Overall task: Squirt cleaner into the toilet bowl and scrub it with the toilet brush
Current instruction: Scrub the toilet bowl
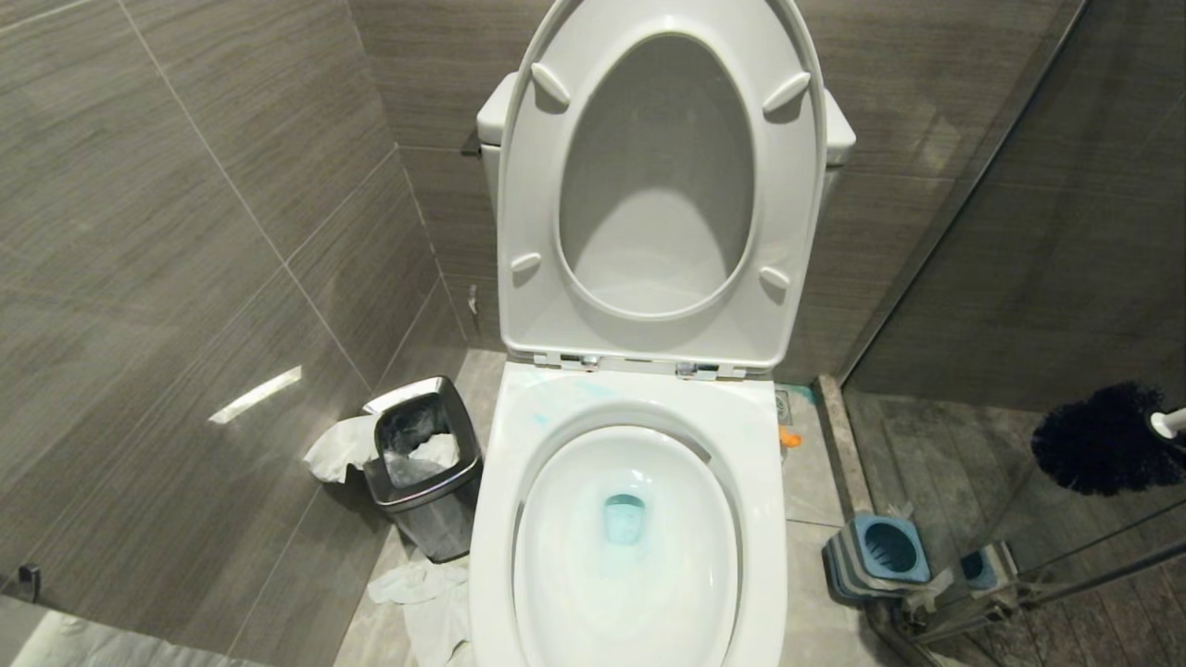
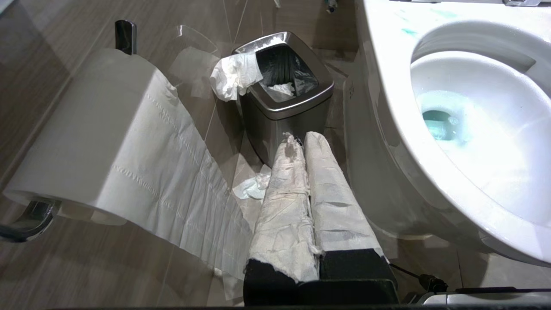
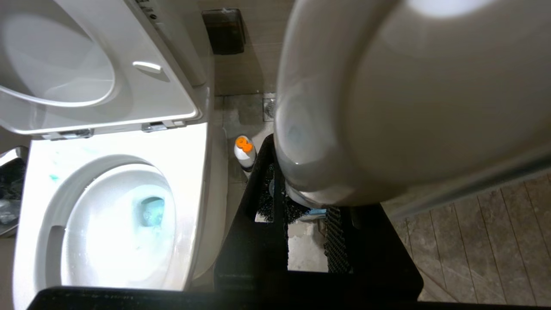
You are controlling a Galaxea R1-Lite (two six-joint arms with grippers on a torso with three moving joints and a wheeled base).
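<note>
The white toilet bowl (image 1: 762, 519) stands open, with its seat and lid (image 1: 660, 185) raised against the tank. The cleaner (image 1: 624, 519) tints the water pale blue, and faint blue smears mark the back rim (image 1: 542, 417). At the right edge of the head view the toilet brush (image 1: 1107, 440) hangs in the air above the floor, right of the bowl. My right gripper (image 3: 301, 206) is shut on its thick white handle (image 3: 409, 86), with the black bristles (image 3: 269, 202) beyond the fingers. My left gripper (image 2: 301, 140), its fingers wrapped in white paper, is shut and empty, low beside the bowl (image 2: 387, 64).
The grey-and-blue brush holder (image 1: 880, 551) sits on the floor right of the toilet by a glass partition. A white bottle with an orange cap (image 3: 244, 150) stands beside the toilet base. A steel waste bin (image 1: 422, 463) with tissue is on the left, near a paper roll (image 2: 99, 129).
</note>
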